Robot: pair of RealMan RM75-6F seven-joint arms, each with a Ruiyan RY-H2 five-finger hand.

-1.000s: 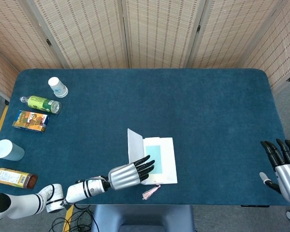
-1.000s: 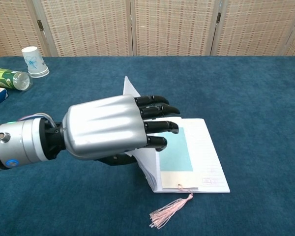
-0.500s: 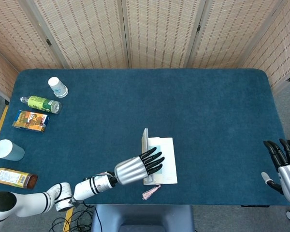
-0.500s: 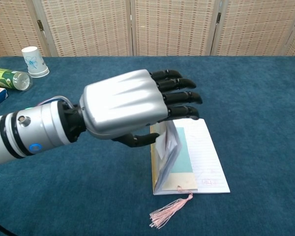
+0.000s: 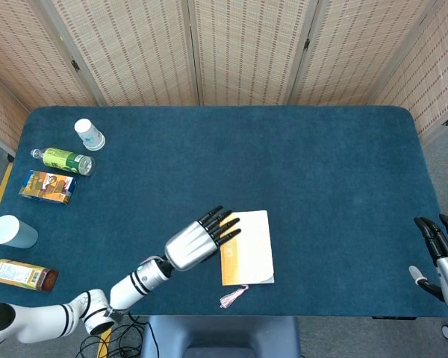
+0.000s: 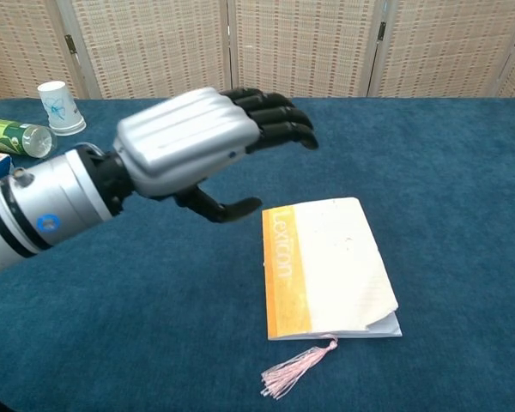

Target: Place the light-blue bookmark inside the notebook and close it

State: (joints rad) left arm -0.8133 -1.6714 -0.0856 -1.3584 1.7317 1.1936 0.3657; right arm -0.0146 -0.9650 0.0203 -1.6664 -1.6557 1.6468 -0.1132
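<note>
Notebook (image 6: 330, 266) lies closed and flat just right of and below the left hand (image 6: 197, 142), long axis running front to back, orange spine edge nearest the fingers; a pink tassel (image 6: 293, 376) trails from its near end, the bookmark itself hidden. Left hand hovers empty, fingers extended and slightly apart, not touching the cover. Right hand (image 5: 442, 257) sits well off at the far side, fingers spread, so the left is much the nearer.

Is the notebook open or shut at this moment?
Shut. The notebook lies flat with its cover up, no pages showing; only a pink tassel pokes out. The left hand hovers above, not touching it.
</note>
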